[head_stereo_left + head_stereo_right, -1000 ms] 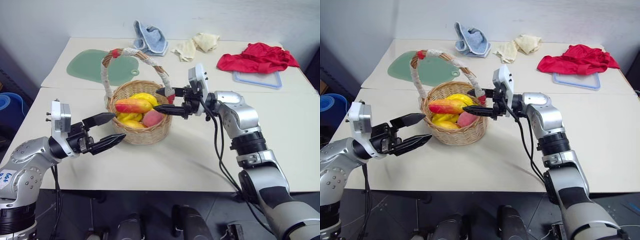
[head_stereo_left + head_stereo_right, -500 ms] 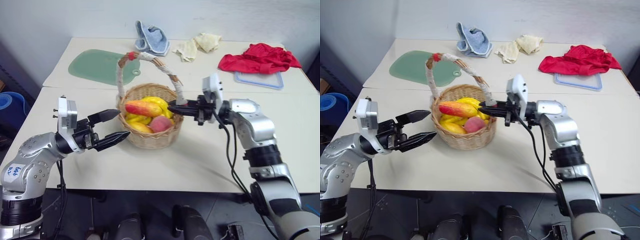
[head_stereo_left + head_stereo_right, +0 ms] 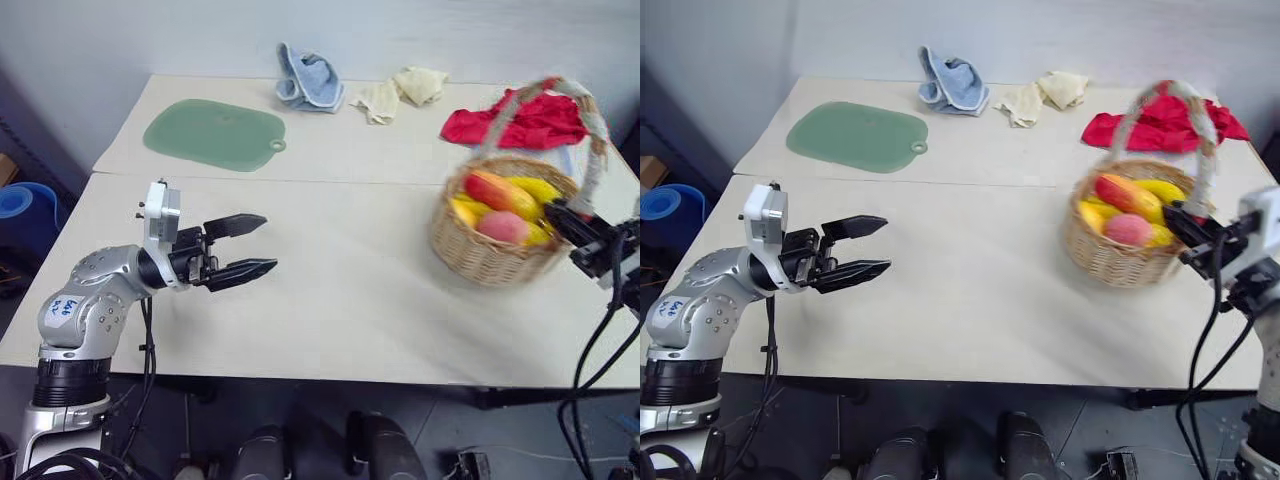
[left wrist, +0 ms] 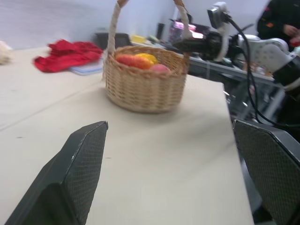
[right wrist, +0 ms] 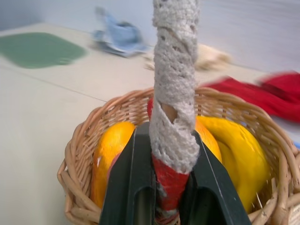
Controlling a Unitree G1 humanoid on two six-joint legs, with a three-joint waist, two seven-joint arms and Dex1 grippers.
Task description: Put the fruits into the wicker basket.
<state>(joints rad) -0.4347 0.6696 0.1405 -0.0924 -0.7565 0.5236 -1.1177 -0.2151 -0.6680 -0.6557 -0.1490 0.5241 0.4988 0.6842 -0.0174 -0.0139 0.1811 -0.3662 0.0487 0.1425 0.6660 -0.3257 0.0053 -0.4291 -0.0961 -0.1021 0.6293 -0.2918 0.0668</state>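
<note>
1. The right gripper (image 5: 161,206) has its jaws closed tight on the foot of the wicker basket's handle (image 5: 174,93), where the whitish cloth wrap gives way to red. One black finger lies on each side of the handle.
2. The wicker basket (image 3: 505,245) sits at the right side of the counter (image 3: 350,290), close to the right edge, with the right gripper at its right rim.
3. The mango (image 3: 497,190) lies in the basket across the top of the other fruit, orange-yellow with a red blush.
4. The peach (image 3: 503,227) lies in the basket too, just in front of the mango and touching it.
5. Yellow bananas (image 3: 540,190) fill the far and right part of the basket, behind the two fruits.
6. The left gripper (image 3: 258,245) is above the left part of the counter, pointing level toward the basket. Its jaws are spread wide apart and hold nothing; it is well apart from the basket.
7. A green cutting mat (image 3: 213,133) lies on the far left of the counter.
8. A blue cloth (image 3: 307,78) and a cream cloth (image 3: 400,90) lie along the far edge.
9. A red cloth (image 3: 515,120) lies behind the basket at the far right.
</note>
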